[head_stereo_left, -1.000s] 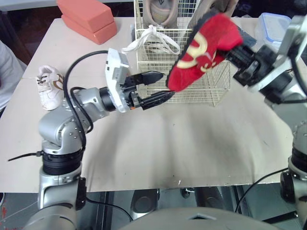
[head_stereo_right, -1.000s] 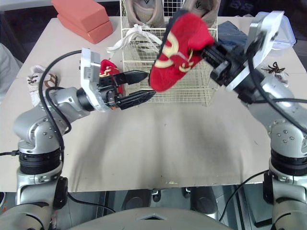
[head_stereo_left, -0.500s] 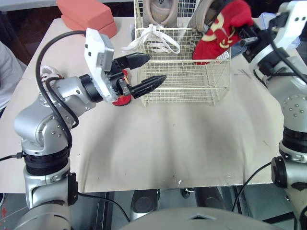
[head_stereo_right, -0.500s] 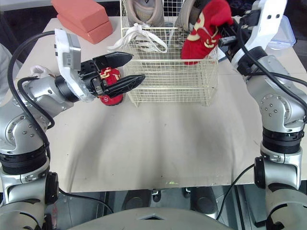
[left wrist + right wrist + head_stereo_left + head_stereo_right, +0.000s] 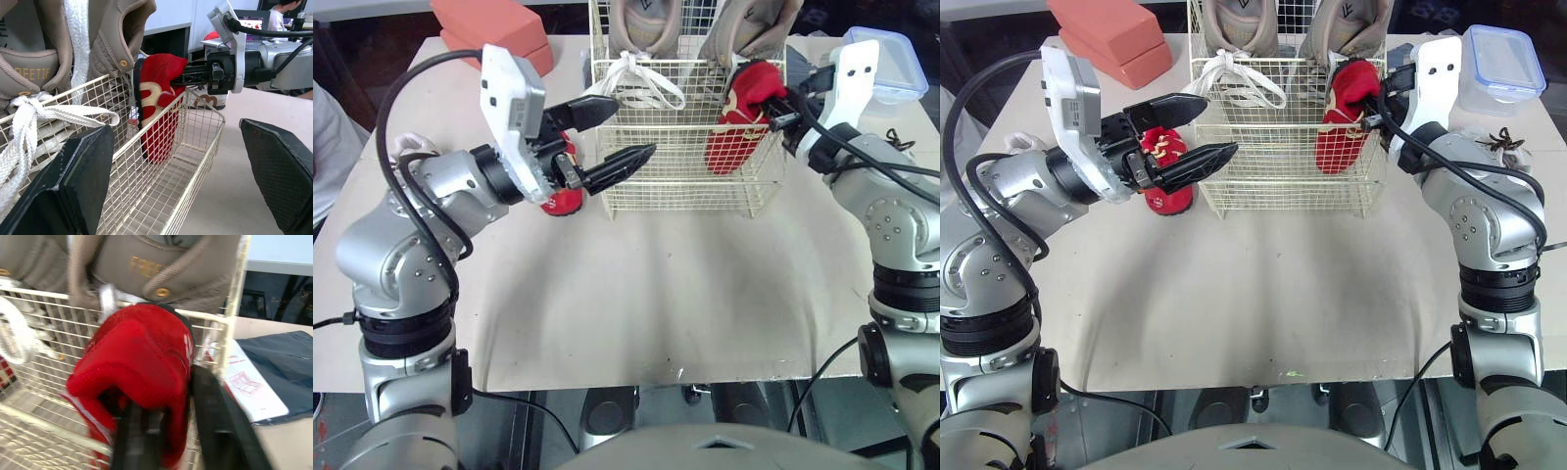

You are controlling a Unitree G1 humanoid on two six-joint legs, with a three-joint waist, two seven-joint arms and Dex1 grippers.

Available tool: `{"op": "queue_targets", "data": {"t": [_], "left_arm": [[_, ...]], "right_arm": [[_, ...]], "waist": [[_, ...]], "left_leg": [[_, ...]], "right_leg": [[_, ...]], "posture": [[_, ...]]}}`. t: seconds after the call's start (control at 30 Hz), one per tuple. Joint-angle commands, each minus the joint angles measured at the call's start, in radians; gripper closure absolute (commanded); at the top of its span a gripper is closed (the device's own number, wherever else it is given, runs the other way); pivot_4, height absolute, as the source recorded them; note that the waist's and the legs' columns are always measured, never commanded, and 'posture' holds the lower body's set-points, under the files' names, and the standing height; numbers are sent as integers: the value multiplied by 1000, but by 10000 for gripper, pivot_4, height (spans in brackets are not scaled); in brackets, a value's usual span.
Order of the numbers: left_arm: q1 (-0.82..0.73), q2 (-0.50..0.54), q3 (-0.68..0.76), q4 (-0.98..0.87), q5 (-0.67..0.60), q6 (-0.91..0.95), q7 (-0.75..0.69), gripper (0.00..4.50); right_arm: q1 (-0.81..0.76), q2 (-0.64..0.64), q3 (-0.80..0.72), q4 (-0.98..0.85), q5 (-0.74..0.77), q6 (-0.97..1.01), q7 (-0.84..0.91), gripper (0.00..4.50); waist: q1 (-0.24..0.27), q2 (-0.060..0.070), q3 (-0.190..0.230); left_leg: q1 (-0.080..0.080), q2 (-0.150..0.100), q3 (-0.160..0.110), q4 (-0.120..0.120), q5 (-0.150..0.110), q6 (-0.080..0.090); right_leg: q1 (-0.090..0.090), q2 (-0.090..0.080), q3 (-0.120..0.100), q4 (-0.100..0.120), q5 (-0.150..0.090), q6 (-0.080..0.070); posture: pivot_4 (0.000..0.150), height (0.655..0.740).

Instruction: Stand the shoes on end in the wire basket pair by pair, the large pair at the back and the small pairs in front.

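Red shoe (image 5: pixel 1342 122) stands on end inside the wire basket (image 5: pixel 1273 181), toe down, at the front corner on the right tool's side. The right tool (image 5: pixel 1376 98) is clenched on its top end: one finger goes into the shoe's mouth and the other lies along the outside. Whether the toe touches the basket floor cannot be told. Directly beyond this tool's fingers, behind the red shoe, the large tan pair (image 5: pixel 1234 22) stands upright against the back of the basket, and the nearer tan shoe is just beside the red one. White laces (image 5: pixel 1234 78) from the tan shoe farther from the right tool drape over the basket's rim. The front of the basket between the two tools holds no shoe.

The left tool (image 5: pixel 1217 125) hovers released, its fingers spread wide, at the basket's other front corner and pointing toward the mesh without touching it. A second red shoe (image 5: pixel 1170 196) lies on the tabletop (image 5: pixel 1283 294) just under and behind this tool, near the basket's side. A small white shoe (image 5: pixel 406 147) sits farther back along the left arm, partly hidden by it. Two orange blocks (image 5: pixel 1107 39) are stacked at the far corner beyond the left tool. A clear box with a blue lid (image 5: pixel 1498 64) rests just behind the right tool's wrist.
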State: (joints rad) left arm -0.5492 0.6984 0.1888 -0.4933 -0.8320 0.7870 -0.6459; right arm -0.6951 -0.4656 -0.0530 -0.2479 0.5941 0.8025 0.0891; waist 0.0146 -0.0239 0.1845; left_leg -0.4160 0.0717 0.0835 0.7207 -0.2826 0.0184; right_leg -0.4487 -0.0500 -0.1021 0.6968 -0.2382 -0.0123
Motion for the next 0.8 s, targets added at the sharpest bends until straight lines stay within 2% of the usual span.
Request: {"op": "queue_targets", "data": {"t": [0.03, 0.07, 0.2, 0.6, 0.67, 0.8], "left_arm": [[-9, 23, 26, -30, -4, -19, -6, 0], [-5, 28, 29, -26, 0, -21, -9, 0], [23, 51, 49, -2, 22, -38, -22, 0], [76, 89, 72, 93, 88, -108, -90, 0], [86, 100, 84, 126, 109, -123, -96, 0], [80, 97, 116, 271, 175, -168, -60, 0]], "right_arm": [[-14, -10, -50, -36, -32, 5, -9, 22550], [-10, -17, -58, -43, -34, 7, -7, 17091], [6, -68, -104, -72, -39, 19, 14, 689], [43, -203, -197, -95, -73, 22, 88, 193], [59, -227, -195, -120, -46, 0, 165, 193], [157, -294, -139, -228, 10, -147, 475, 193]], "waist": [[1, 0, 0], [2, 0, 0], [4, 0, 0], [-1, 0, 0], [-1, 0, 0], [0, 1, 0]], "left_leg": [[0, 0, 0, 0, 0, 0], [0, 0, 0, 0, 0, 0], [-1, -1, -1, 0, 0, 0], [0, 0, 1, -1, 0, 0], [0, 0, 1, -1, 0, 0], [0, 0, 0, -2, 0, 0]], "right_leg": [[0, 0, 0, 0, 0, 0], [0, 0, 0, 0, 0, 0], [0, -1, -1, 0, 0, 0], [-1, 0, 0, -1, 0, 0], [-1, 0, 0, -1, 0, 0], [-1, 0, 0, -1, -1, 1]], "posture": [[1500, 6860], [1500, 6860], [1500, 6860], [1500, 6860], [1500, 6860], [1500, 6860]]}}
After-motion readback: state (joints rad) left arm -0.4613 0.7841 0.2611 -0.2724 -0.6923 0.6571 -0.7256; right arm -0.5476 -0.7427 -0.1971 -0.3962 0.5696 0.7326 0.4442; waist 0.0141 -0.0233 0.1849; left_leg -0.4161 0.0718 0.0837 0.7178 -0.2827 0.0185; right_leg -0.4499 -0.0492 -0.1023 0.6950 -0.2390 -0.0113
